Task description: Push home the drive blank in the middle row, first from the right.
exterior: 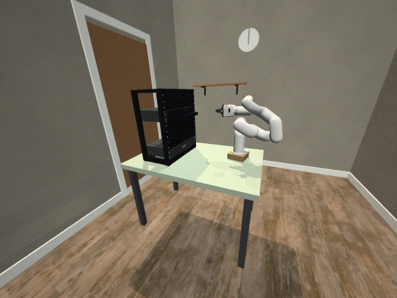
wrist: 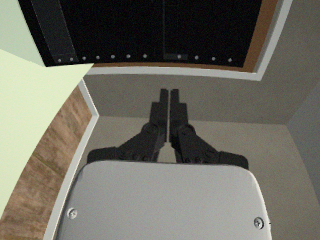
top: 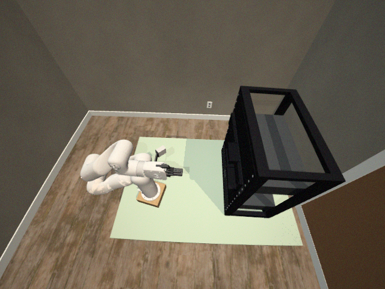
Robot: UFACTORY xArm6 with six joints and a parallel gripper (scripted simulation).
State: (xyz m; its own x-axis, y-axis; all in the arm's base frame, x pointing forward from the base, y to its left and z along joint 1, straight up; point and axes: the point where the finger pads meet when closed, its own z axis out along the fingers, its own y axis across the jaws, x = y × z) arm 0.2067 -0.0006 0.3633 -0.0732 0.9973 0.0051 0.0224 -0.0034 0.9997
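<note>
Brown door (exterior: pixel 121 83) at nine o'clock; wall clock (exterior: pixel 248 39) at twelve above a wooden shelf (exterior: pixel 219 84); outlet (top: pixel 209 104) low on wall.

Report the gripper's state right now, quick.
Gripper: closed, jaws together, holding nothing, short of the rack.

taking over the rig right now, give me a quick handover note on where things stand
Gripper: shut, holding nothing, level and aimed at the rack front, with a gap between them.
Rack: upright near the table edge by the door; at least one blank juts from its front.
Done: nothing pushed yet.
Left: line up on the middle-row, far-right blank, push it flush, back away without shifting the rack.
</note>
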